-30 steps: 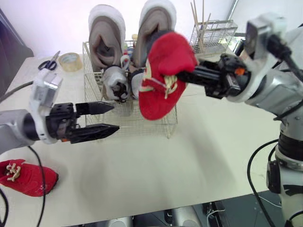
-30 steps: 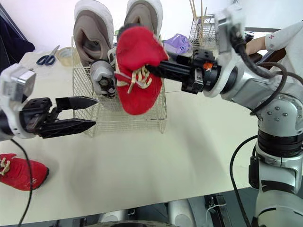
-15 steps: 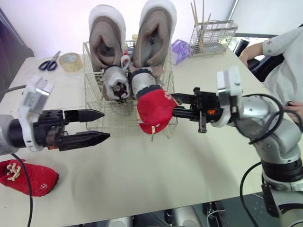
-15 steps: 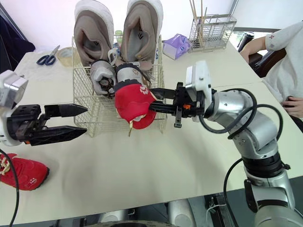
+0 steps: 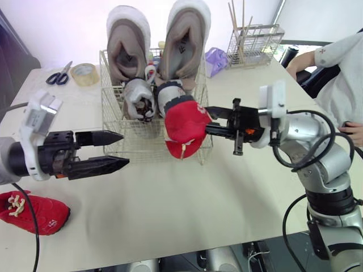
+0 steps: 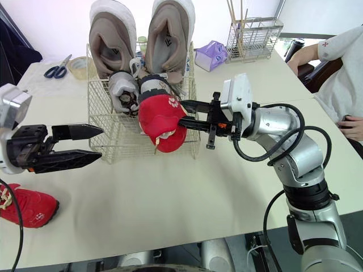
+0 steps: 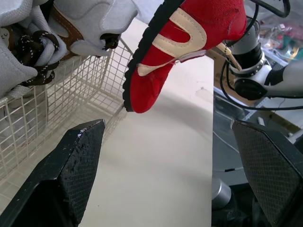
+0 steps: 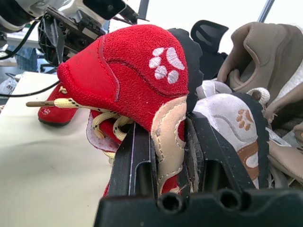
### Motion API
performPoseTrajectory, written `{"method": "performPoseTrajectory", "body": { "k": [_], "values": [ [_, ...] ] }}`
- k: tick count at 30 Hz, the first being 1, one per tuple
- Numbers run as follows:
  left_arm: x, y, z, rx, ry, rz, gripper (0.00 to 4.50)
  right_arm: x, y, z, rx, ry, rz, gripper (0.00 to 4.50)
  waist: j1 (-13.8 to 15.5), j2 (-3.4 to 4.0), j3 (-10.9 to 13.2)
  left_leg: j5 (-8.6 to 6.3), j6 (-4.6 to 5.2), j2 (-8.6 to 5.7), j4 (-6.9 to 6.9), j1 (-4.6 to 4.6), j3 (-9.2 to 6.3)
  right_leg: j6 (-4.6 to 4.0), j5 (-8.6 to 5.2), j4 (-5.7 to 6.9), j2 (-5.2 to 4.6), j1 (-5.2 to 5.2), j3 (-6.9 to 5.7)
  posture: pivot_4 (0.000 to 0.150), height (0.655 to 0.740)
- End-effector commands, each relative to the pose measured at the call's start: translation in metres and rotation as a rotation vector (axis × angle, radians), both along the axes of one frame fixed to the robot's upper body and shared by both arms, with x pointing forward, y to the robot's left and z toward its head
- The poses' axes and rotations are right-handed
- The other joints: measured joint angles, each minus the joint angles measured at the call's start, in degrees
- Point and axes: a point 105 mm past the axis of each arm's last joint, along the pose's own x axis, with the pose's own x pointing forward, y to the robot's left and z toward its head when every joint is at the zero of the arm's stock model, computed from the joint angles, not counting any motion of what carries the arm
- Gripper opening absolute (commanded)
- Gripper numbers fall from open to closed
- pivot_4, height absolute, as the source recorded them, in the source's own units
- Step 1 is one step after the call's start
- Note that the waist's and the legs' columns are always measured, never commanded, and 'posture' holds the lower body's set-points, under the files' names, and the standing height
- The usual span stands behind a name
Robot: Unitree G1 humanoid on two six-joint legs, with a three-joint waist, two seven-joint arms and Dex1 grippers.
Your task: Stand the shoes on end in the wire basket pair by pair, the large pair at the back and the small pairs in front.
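The right tool (image 6: 182, 112) pinches the red shoe (image 5: 182, 127) at the wire basket (image 5: 136, 144); left tool (image 5: 125, 149) spread, empty.

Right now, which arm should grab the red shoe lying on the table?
Left. The left fingers hang open on the loose shoe's side; the right fingers are shut on the other red shoe at the basket.

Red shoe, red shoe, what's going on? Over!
Right gripper shut on red shoe, toe up at wire basket's front edge. Left gripper open, empty, beside the basket. Grey shoes close behind; second red shoe on table.
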Motion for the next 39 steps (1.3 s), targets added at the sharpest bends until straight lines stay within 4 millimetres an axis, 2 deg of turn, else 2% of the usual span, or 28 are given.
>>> {"method": "performPoseTrajectory", "body": {
  "k": [1, 5, 10, 15, 21, 27, 32, 38, 39],
  "values": [
    [0.001, 0.001, 0.003, -0.011, -0.024, 0.006, 4.43, -0.001, -0.005, 0.022, 0.045, -0.111, -0.026, 0.43, 0.0, 0.00, 0.0, 0.00, 0.00, 0.00, 0.00, 0.00, 0.00, 0.00, 0.00, 0.01, 0.00, 0.00, 0.00, 0.150, 0.7400],
    [0.001, 0.000, 0.001, -0.015, -0.019, 0.006, 4.43, -0.001, -0.006, 0.024, 0.056, -0.111, -0.023, 0.43, 0.0, 0.00, 0.0, 0.00, -0.01, 0.00, 0.01, 0.00, 0.00, 0.01, 0.01, 0.02, 0.00, 0.00, 0.00, 0.150, 0.7400],
    [0.002, 0.001, 0.000, -0.018, -0.017, 0.009, 4.43, -0.004, -0.006, 0.036, 0.120, -0.070, -0.002, 0.43, 0.0, 0.00, 0.0, 0.00, -0.01, 0.00, 0.01, 0.00, 0.00, 0.05, 0.03, 0.03, 0.00, -0.01, 0.00, 0.150, 0.7400],
    [0.003, 0.002, -0.001, -0.023, -0.017, 0.012, 4.43, -0.003, -0.009, 0.035, 0.111, -0.072, -0.014, 0.43, 0.0, 0.00, 0.0, 0.00, 0.00, 0.00, 0.00, 0.00, -0.01, 0.08, 0.04, 0.03, 0.01, -0.01, 0.00, 0.150, 0.7400],
    [0.006, 0.003, -0.001, -0.032, -0.022, 0.021, 4.43, 0.004, -0.007, -0.003, 0.000, -0.099, -0.042, 0.43, 0.0, -0.02, 0.0, 0.00, -0.01, 0.00, 0.00, 0.02, 0.00, 0.09, 0.05, 0.02, 0.00, 0.02, 0.00, 0.150, 0.7400],
    [0.008, 0.003, -0.002, -0.033, -0.026, 0.032, 4.43, 0.015, -0.006, -0.032, 0.029, -0.081, -0.084, 0.43, 0.0, -0.02, 0.0, 0.00, -0.01, 0.00, 0.01, 0.02, 0.00, 0.16, 0.09, 0.03, 0.01, 0.02, 0.00, 0.150, 0.7400],
    [0.010, 0.001, -0.002, -0.030, -0.028, 0.039, 4.43, 0.021, -0.010, -0.040, 0.079, 0.092, -0.093, 0.43, 0.0, -0.02, 0.0, 0.01, -0.01, 0.00, 0.01, 0.02, 0.01, 0.17, 0.10, 0.04, 0.00, 0.02, 0.01, 0.150, 0.7400],
    [0.012, 0.001, -0.002, -0.031, -0.031, 0.051, 4.43, 0.025, -0.015, -0.039, 0.062, 0.152, -0.108, 0.43, 0.1, -0.02, 0.0, 0.01, -0.01, 0.00, 0.01, 0.03, 0.00, 0.17, 0.10, 0.04, 0.00, 0.03, 0.01, 0.150, 0.7400],
    [0.012, 0.001, -0.002, -0.031, -0.031, 0.054, 4.48, 0.024, -0.015, -0.040, 0.052, 0.158, -0.105, 0.89, 0.1, -0.02, 0.0, 0.01, -0.01, 0.00, 0.01, 0.03, 0.00, 0.17, 0.10, 0.04, 0.00, 0.03, 0.01, 0.150, 0.7400]
  ]
}}
